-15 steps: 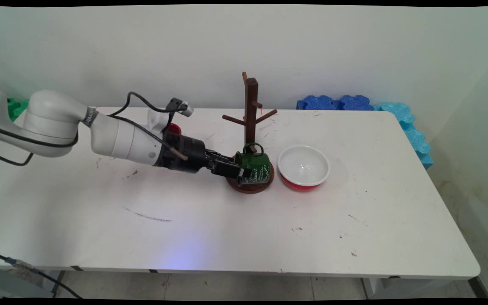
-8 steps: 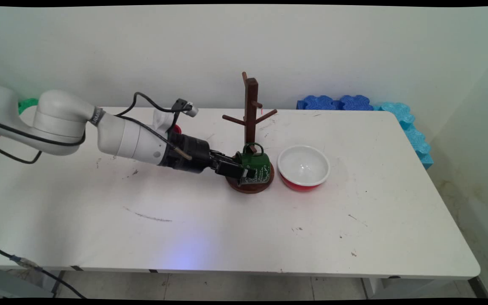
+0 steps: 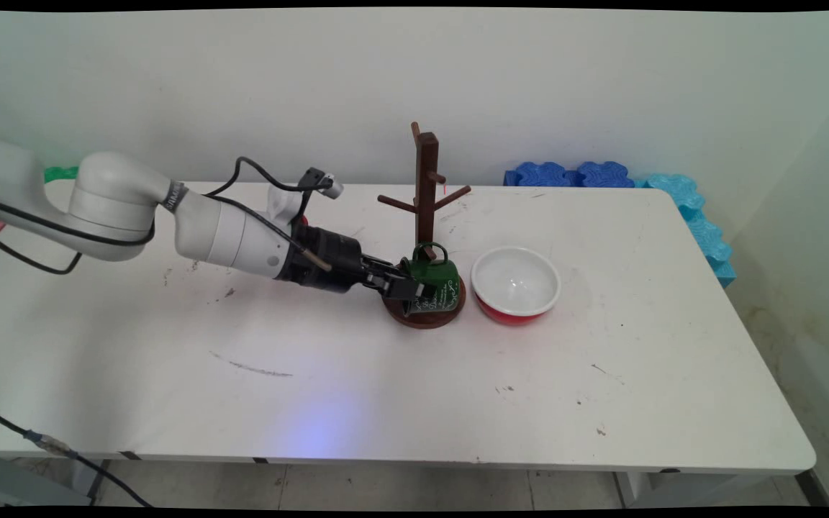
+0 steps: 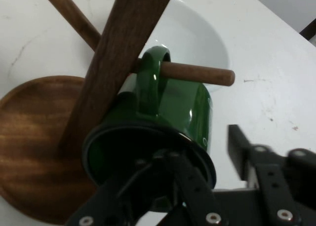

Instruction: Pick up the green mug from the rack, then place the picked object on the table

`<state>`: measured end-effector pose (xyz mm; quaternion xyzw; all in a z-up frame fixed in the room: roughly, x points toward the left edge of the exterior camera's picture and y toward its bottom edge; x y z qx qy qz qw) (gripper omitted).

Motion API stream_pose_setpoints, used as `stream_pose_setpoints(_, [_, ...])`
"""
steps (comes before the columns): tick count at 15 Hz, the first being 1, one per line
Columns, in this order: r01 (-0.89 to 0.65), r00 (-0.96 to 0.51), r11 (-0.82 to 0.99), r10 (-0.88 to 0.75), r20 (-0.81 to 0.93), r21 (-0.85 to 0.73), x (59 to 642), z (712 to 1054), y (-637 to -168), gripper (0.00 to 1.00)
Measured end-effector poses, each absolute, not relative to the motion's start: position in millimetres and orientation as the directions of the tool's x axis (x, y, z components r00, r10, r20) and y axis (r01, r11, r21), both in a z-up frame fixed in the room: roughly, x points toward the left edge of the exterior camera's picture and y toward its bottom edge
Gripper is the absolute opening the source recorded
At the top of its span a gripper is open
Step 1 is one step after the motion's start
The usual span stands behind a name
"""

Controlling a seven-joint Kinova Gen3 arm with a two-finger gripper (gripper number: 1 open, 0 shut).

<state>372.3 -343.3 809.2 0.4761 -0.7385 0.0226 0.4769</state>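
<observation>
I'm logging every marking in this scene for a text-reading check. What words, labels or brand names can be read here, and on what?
Green mug hanging on the wooden mug tree: white cursive lettering on its side, too small to read; the gripper covers part of it.
White arm link: dark band with lettering, too small to read.
Red bowl, white table: no text.

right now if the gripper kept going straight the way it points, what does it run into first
The gripper points right along the table, with one finger already inside the green mug hanging on the wooden mug tree. Going on, it would probably meet the mug's inner wall or bottom first; beyond lies the red bowl. Depth is hard to judge.
</observation>
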Motion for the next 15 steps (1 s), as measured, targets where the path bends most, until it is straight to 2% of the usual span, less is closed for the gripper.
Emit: stream_pose_setpoints(15, [-0.720,-0.118,0.566,-0.670,0.733,0.401,371.8,808.2,-344.4,0.00])
